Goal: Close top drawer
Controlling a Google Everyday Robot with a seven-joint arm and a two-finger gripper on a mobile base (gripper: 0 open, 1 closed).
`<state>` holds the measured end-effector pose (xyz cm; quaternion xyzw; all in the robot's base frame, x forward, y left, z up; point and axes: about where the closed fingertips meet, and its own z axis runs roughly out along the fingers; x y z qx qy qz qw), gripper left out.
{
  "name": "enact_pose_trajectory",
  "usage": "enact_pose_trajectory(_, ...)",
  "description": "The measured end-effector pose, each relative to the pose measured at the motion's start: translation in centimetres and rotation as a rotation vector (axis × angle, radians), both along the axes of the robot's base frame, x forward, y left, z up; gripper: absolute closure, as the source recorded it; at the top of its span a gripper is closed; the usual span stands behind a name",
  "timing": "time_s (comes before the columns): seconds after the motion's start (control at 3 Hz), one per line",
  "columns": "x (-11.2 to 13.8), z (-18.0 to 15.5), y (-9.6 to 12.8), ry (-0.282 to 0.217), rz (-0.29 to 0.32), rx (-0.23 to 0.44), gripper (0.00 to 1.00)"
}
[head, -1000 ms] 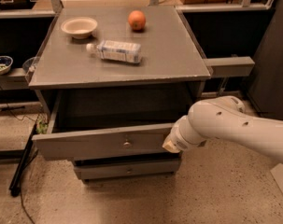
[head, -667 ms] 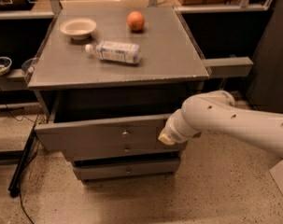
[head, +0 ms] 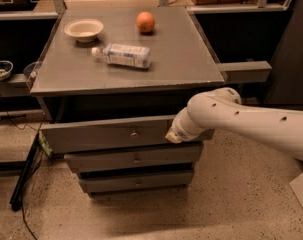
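The gripper, its grip state impossible to tell, sits against the right end of the partly open top drawer, apparently placed to push it shut.

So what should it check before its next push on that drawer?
1. Top drawer shut: not ok, its front stands out past the tabletop.
2. Gripper at the drawer front: ok, it looks pressed against it, right of the knob.
3. Push centred: not ok, the contact is off to the right.
4. Nothing sticking up inside the drawer: cannot tell, the inside is dark.
5. Bottle, orange and bowl back from the tabletop's front edge: ok.
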<state>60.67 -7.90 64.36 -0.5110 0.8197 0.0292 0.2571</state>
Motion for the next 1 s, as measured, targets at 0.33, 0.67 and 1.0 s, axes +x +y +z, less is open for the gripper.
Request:
enact_pose_trajectory(0.33, 0.7, -0.2, -0.3, -0.014, -0.023, 0.0, 1.0)
enact_pose_trajectory(0.67, 1.8, -0.3, -0.2, -0.029, -0.037, 0.001, 1.0)
enact_pose_trajectory(1.0, 3.2, -0.2, -0.1, -0.046, -0.043, 0.001, 1.0)
